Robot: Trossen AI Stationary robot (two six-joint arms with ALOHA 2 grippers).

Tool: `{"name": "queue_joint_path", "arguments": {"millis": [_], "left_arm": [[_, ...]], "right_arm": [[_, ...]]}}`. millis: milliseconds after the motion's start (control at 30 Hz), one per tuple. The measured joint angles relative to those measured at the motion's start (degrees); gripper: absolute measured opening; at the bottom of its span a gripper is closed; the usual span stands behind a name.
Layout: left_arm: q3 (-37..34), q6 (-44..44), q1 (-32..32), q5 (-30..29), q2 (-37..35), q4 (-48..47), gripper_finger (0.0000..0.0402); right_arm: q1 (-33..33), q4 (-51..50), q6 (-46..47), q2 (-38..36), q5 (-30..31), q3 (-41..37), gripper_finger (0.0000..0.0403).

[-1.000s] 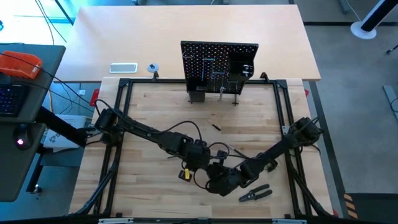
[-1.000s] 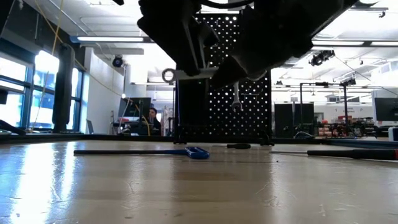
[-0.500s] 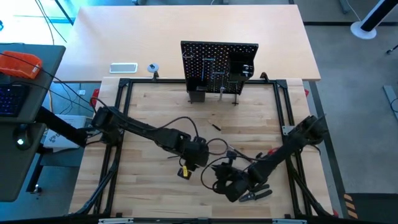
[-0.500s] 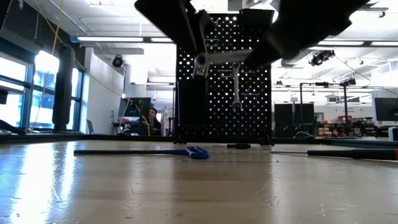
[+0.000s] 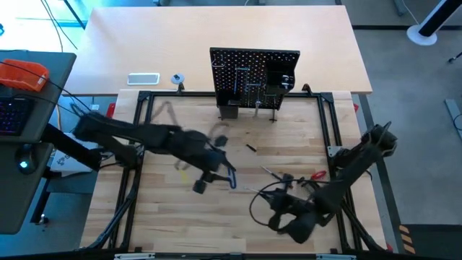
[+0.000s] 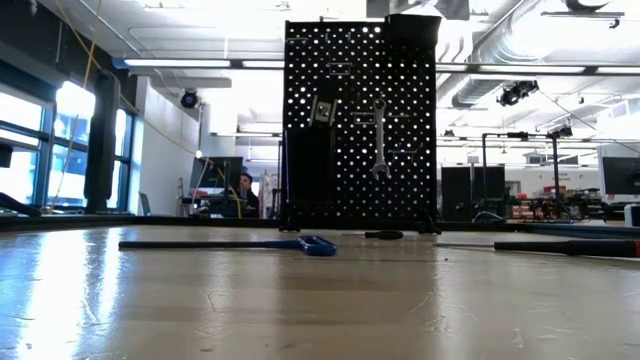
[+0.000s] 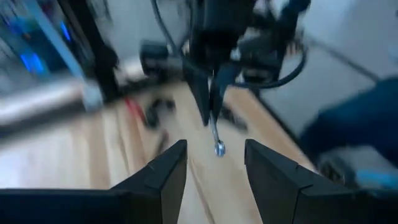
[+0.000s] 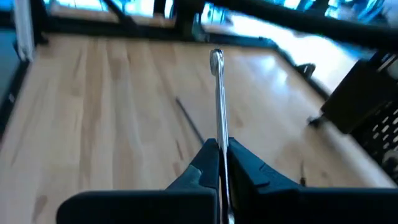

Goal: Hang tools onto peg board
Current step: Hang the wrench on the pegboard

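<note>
Left gripper (image 7: 214, 152): a second ago it was nose to nose with the right one mid-table. It has since let go and moved up. Its fingers (image 7: 168, 168) are spread with nothing between them.

So the handover is done and the left arm is free for the next tool.

Key (image 5: 231, 177): flat on the table well below the left fingers, not touched. It has a blue plastic handle and a long thin dark shaft.

Board (image 5: 254, 72): well ahead of both sets of fingers at the far edge. It's an upright black panel with a regular hole grid, metal hooks and a box bin on one side. One steel wrench already hangs on it (image 6: 379, 140).

Right gripper (image 8: 219, 146): it has pulled back toward the near right corner. Its fingers are clamped on the wrench (image 8: 217, 99) low on the shank, and the rest sticks straight out past the tips with the ring end foremost.

The wrench is a thin, flat, bright steel bar. It's slick and narrow, so it could pivot in the pinch.

My read is that the right arm now has to carry it forward and drop the ring over a free hook.

Table (image 5: 180, 123): pale wood planks with a matte finish.
</note>
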Motion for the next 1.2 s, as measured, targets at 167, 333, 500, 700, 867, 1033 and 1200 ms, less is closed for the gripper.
{"name": "queue_joint_path", "arguments": {"millis": [167, 333, 500, 700, 867, 1033, 1200], "left_arm": [[-8.1, 2.7, 0.0, -3.4, -8.1, 11.9, 0.0155], [-20.0, 3.5, 0.0, -3.5, -10.7, 27.2, 0.0155], [-31.7, 1.8, 0.1, -1.9, -8.4, 50.4, 0.0155], [-39.7, -3.3, 0.8, 2.5, 0.3, 84.6, 0.0155], [-40.1, -8.1, 2.3, 4.0, 10.0, 99.2, 0.0155], [-40.1, -10.5, 3.4, 4.0, 13.7, 104.0, 0.0155], [-40.3, -10.1, 3.4, 4.1, 13.1, 101.3, 0.0155]], "right_arm": [[3.8, 1.1, -5.7, -5.2, 7.3, 0.0, 0.0001], [5.8, 1.0, -11.6, -9.2, 12.1, 0.0, 0.0001], [5.1, 1.7, -16.7, -10.5, 13.8, 0.0, 0.0001], [1.1, 7.2, -22.8, -9.9, 10.1, 0.0, 0.0001], [-3.5, 15.4, -32.4, -9.5, 1.9, 0.0, 0.0001], [-7.9, 16.4, -38.9, -12.1, -4.7, -0.1, 0.0001], [-11.3, 14.3, -44.6, -17.3, -8.7, -0.1, 0.0001]]}}
